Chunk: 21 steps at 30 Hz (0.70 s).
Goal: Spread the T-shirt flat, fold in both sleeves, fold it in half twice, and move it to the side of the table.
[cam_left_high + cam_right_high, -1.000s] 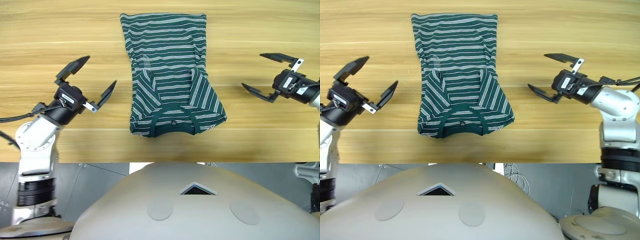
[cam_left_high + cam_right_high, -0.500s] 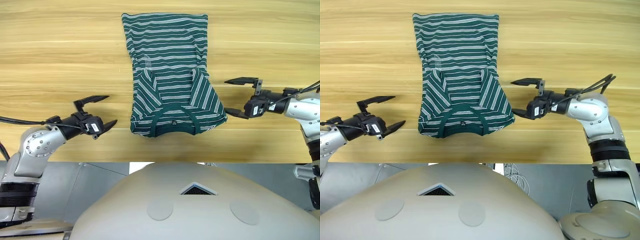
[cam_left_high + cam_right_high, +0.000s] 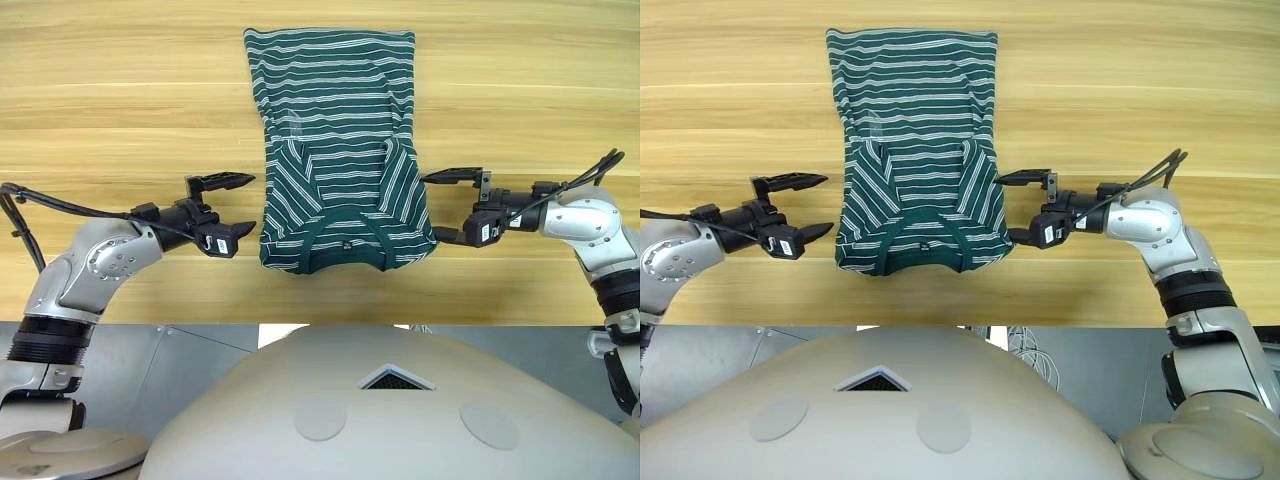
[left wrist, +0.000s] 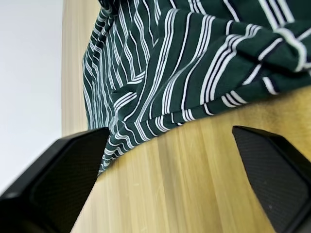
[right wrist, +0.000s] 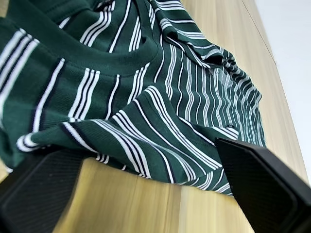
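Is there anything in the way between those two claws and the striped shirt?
Nothing visible does. The left tool and the right tool are both open, each right beside a near corner of the T-shirt, with bare wooden table between the left one and the cloth.

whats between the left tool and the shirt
A bare strip of wooden table separates the left tool from the T-shirt, seen in the left wrist view.
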Tool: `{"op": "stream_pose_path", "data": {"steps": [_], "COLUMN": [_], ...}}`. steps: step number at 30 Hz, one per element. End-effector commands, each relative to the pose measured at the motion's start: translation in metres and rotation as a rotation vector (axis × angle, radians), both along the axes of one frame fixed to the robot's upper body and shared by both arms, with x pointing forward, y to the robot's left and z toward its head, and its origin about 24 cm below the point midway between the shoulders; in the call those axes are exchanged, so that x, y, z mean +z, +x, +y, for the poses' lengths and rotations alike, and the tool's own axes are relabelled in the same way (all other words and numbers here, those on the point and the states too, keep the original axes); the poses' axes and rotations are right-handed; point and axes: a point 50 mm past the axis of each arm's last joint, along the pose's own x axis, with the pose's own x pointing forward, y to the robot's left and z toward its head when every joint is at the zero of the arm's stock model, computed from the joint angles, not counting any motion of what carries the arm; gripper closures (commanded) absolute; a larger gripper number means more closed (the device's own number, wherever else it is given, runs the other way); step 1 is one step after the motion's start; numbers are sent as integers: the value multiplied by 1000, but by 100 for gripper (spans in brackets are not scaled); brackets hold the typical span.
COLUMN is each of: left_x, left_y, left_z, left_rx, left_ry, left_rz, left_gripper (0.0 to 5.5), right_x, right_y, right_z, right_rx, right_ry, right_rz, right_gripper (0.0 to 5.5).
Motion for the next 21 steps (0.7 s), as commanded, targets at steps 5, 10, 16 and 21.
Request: {"op": "stream_pose_path", "data": {"steps": [5, 10, 16, 21], "left_x": [-31, -30, -34, -37], "left_y": [-27, -24, -28, -33], "left_z": [8, 14, 14, 17], "left_rx": [-75, -93, -138, -174], "left_ry": [160, 196, 165, 168], "left_rz": [170, 151, 157, 164], "left_gripper": [91, 91, 91, 91], "right_x": [36, 42, -2, -18], "right_y": [14, 29, 21, 14], "right_z": [-27, -43, -21, -11], "right_rx": [-32, -95, 41, 89], "right_ry": [-81, -101, -173, -156], "right_rz": [-32, -60, -4, 9], "right_gripper": [55, 55, 55, 55]}}
